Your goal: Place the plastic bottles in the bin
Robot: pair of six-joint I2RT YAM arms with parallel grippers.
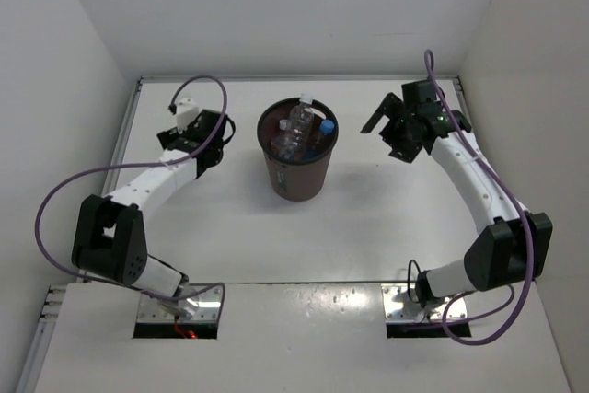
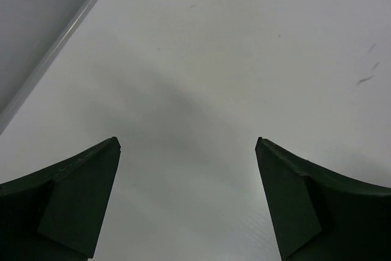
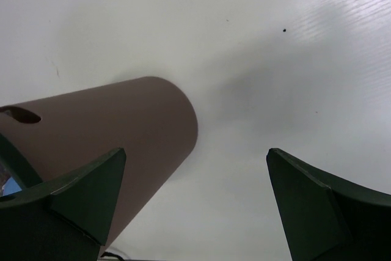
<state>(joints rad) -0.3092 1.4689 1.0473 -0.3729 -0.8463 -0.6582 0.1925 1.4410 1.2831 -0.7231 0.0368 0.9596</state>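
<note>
The dark brown bin stands upright in the middle of the table. Inside it lie clear plastic bottles, one with a blue cap; I see no orange bottle. My left gripper is open and empty left of the bin; its wrist view shows only bare table between the fingers. My right gripper is open and empty right of the bin, above the table. In the right wrist view the bin's side lies behind the left finger, and the gripper holds nothing.
White walls close in the table at the back and both sides; the wall's foot shows in the left wrist view. Purple cables loop off both arms. No bottles show on the table.
</note>
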